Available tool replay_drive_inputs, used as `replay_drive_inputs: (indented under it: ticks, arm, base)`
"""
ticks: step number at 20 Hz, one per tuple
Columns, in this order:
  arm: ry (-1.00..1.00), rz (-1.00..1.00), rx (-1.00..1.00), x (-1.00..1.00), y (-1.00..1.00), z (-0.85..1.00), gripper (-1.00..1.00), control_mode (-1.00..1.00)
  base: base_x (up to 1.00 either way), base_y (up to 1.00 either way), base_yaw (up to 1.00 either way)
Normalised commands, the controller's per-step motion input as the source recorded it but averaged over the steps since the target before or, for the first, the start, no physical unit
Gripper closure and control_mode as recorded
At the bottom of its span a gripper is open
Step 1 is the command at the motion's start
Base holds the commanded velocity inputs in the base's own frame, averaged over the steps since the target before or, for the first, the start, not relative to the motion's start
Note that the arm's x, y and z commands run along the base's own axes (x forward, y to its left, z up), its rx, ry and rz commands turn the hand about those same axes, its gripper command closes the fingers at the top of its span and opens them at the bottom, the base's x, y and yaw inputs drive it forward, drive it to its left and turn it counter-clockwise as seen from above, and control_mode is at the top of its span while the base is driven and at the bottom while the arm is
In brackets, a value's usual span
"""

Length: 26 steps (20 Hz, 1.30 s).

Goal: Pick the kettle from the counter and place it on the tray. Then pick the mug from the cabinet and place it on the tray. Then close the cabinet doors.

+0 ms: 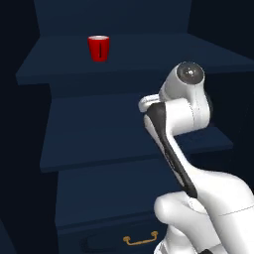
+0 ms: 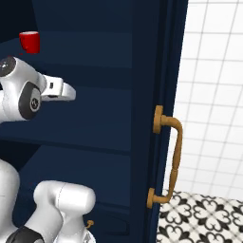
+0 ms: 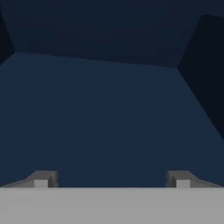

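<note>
Red mug (image 1: 98,48) is sitting upright on the upper shelf (image 1: 149,59) of the open cabinet (image 1: 114,20), upper left of the left base view; in the right base view it's showing at the far upper left (image 2: 29,42). Arm is reaching in over the lower shelf (image 1: 99,144), well below & right of the mug. Gripper (image 3: 112,178) jaws are standing wide apart w/ nothing between them, facing bare shelf. Cabinet door (image 2: 168,95) w/ its long brass handle (image 2: 171,156) is standing open at right of the right base view; 1 drawer handle (image 1: 141,240) is showing bottom centre of left base view
</note>
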Motion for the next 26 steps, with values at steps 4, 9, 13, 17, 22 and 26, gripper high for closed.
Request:
replay_drive_inputs:
  ticks: [4,9,13,17,22,26]
  arm:
    - [-0.11,-0.16,-0.15,-0.03,0.56,0.75,-1.00,-1.00]
    - [-0.01,-0.16,-0.04,-0.01,0.56,0.71,-1.00,-1.00]
    - [0.00,-0.08,0.00,-0.15,0.50,0.58,-1.00,-1.00]
    - [-0.02,0.00,0.00,0.02,0.50,0.48,-1.00,-1.00]
    - [-0.03,0.00,0.08,0.14,0.41,0.42,-1.00,-1.00]
    - [0.03,0.00,0.15,0.30,0.31,0.33,-1.00,-1.00]
  base:
    - [0.00,0.00,0.00]
    - [0.00,0.00,0.00]
    - [0.00,0.00,0.00]
    - [0.00,0.00,0.00]
    - [0.00,0.00,0.00]
    - [0.00,0.00,0.00]
